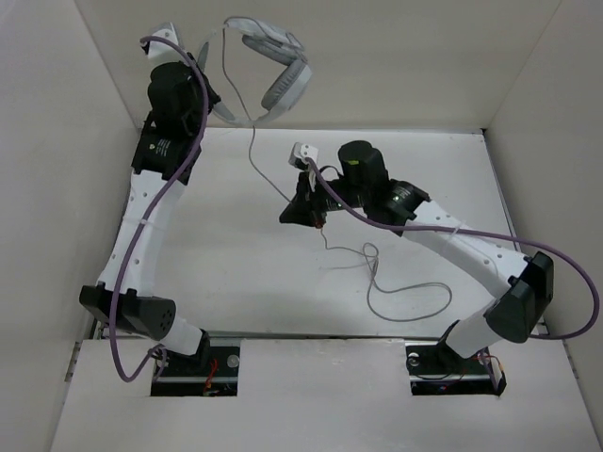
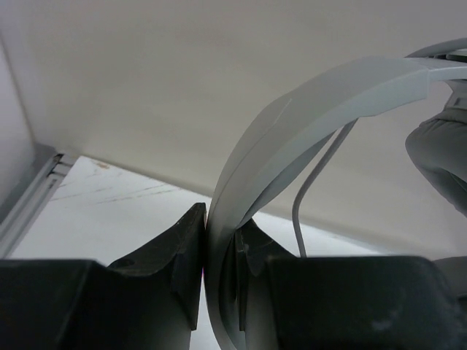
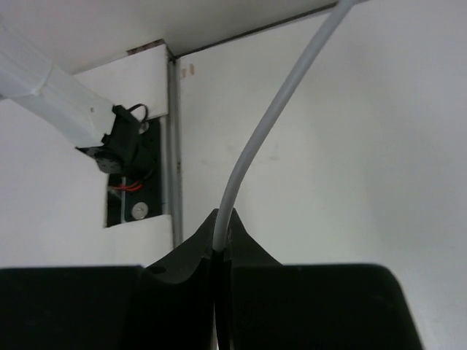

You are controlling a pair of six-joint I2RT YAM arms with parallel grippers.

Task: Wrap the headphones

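Left fingers (image 2: 179,251) clamp headphones (image 1: 285,87) headband (image 2: 306,109); right fingers (image 3: 191,257) pinch cord (image 3: 271,117).

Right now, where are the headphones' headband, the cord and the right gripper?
headband (image 2: 328,109), left wrist view, on the curved white band.
cord (image 3: 257,138), right wrist view, on the stretch rising out of the grip.
right gripper (image 3: 222,232), right wrist view, between its fingertips.

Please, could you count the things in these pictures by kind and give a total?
White over-ear headphones with thin grey cord: 1
Black two-finger grippers, left gripper and right gripper: 2
Thick purple cables: 2
Total: 5
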